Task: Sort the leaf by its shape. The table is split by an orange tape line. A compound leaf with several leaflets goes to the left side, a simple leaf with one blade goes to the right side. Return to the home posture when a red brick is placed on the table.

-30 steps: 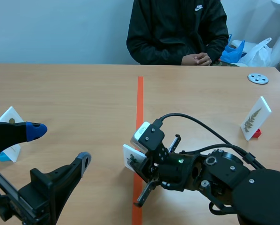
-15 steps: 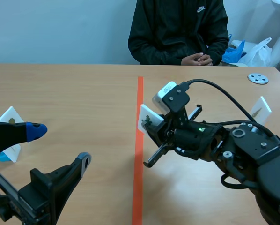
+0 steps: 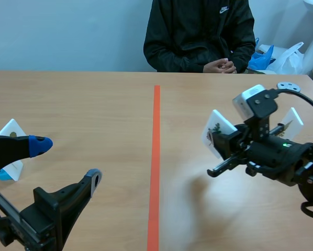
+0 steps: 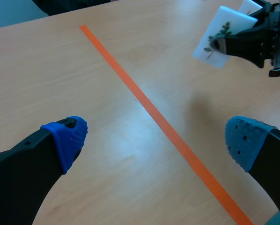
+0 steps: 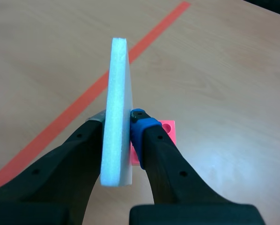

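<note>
**Right arm.** The right jaws are clamped on the white foam card with a small green leaf print, one finger on each face. We see the card held upright, clear of the wooden desk, over the half to the right of the orange tape line. A pink studded block shows just behind one finger; we cannot tell whether it belongs to the card.

**Left arm.** The left jaws stand wide apart with nothing between the blue dotted pads. They hang low over the left half, well apart from the card.

**Progress.** We judge the pick-up done and the placement outstanding, since the card is not yet set down. The print looks like a sprig with several small parts, but it is too small for us to class with confidence. If it is compound, the card belongs left of the tape, not where it hangs now.

**Other items.** A white card on a blue block stands on the left half. Another white card stands partly hidden behind the right arm. We see no red brick laid on the desk, so we judge the home posture not yet called for.
</note>
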